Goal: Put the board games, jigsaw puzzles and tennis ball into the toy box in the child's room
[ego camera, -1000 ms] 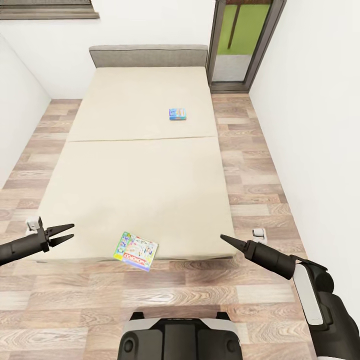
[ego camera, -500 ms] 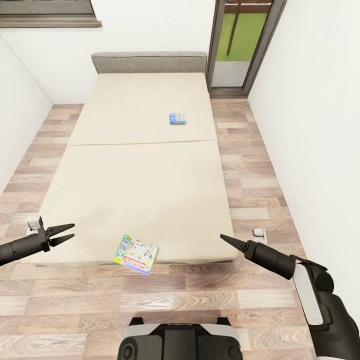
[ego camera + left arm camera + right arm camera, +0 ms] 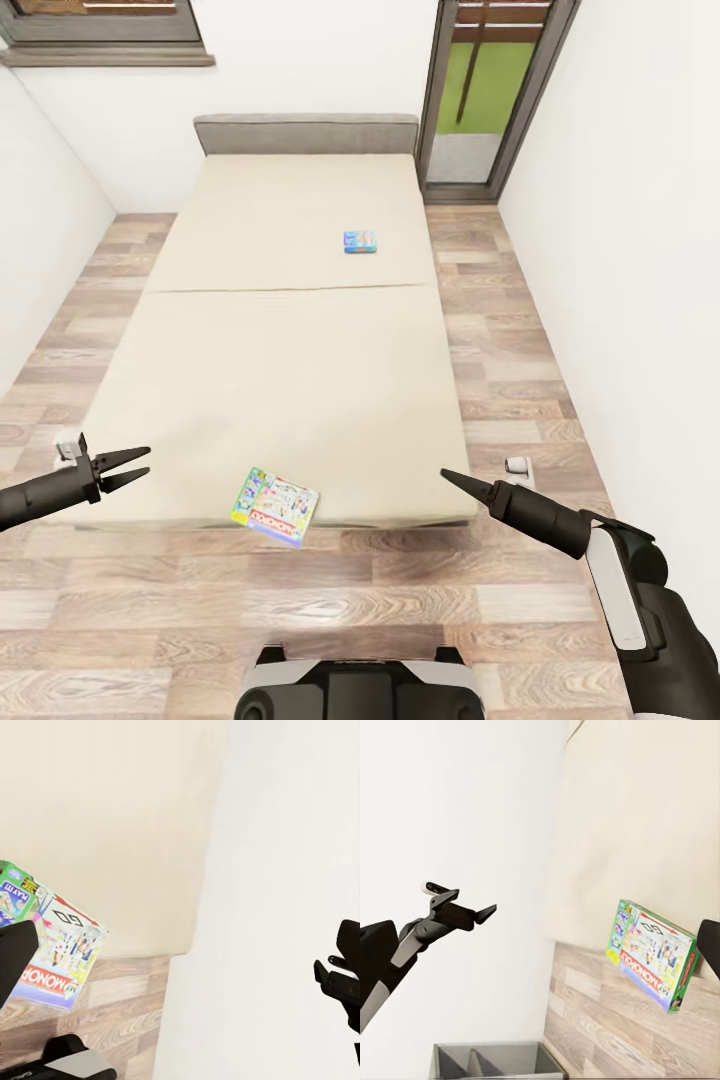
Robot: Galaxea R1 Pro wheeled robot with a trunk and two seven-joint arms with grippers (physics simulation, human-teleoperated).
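A Monopoly board game (image 3: 275, 506) lies at the near edge of the beige bed (image 3: 290, 340), one corner hanging over the floor. It also shows in the left wrist view (image 3: 56, 949) and the right wrist view (image 3: 656, 954). A small blue board game (image 3: 360, 241) lies far up the bed, right of centre. My left gripper (image 3: 148, 461) hovers open and empty at the bed's near left corner. My right gripper (image 3: 443, 472) hovers at the near right corner; its fingers (image 3: 709, 945) stand apart, holding nothing. The table and toy box are out of view.
White walls close in on both sides, leaving strips of wooden floor (image 3: 500, 330) along the bed. A glass door (image 3: 490, 90) stands at the far right, and a window (image 3: 105, 30) at the far left. My base (image 3: 360, 685) stands before the bed's foot.
The whole picture has slid down a little, so the camera moved. Both grippers and both board games keep their places.
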